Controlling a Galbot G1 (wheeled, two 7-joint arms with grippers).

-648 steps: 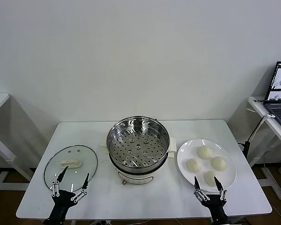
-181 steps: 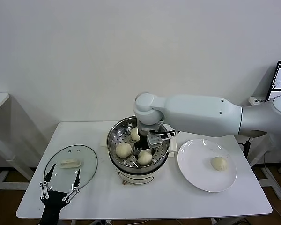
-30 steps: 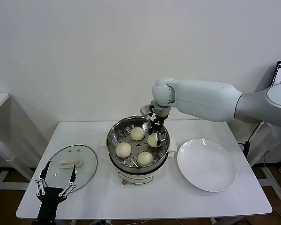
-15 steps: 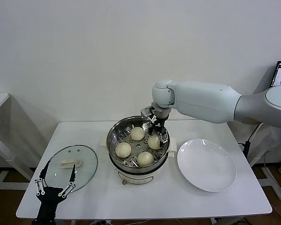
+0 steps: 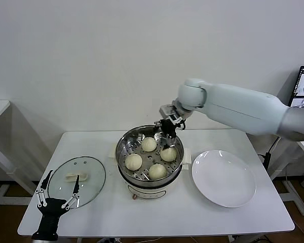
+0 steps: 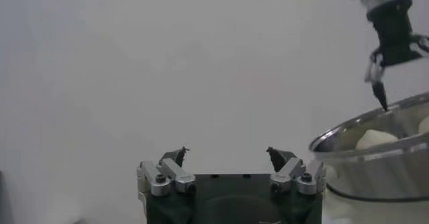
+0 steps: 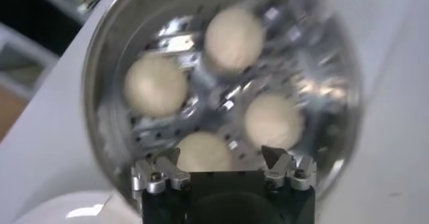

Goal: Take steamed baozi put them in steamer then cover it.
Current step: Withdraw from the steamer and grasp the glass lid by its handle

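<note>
The steel steamer (image 5: 117, 157) stands mid-table on its white base. Four cream baozi lie on its perforated tray: one at the back (image 5: 149, 144), one on the right (image 5: 167, 154), one on the left (image 5: 134, 161), one at the front (image 5: 157, 171). My right gripper (image 5: 171, 126) is open and empty, raised above the steamer's far right rim. In the right wrist view it (image 7: 221, 153) looks down on the steamer (image 7: 97, 58) and its baozi (image 7: 233, 36). My left gripper (image 5: 57, 195) is open and empty at the table's front left, beside the glass lid (image 5: 77, 179).
An empty white plate (image 5: 224, 177) lies right of the steamer. The lid lies flat with a cream handle (image 5: 76, 176). The left wrist view shows my left gripper (image 6: 226, 153), the steamer (image 6: 375, 161) and the right gripper (image 6: 385, 58) farther off.
My right gripper has let go of the fourth baozi and risen up and back from the steamer. The left gripper has risen and edged a little to the left.
</note>
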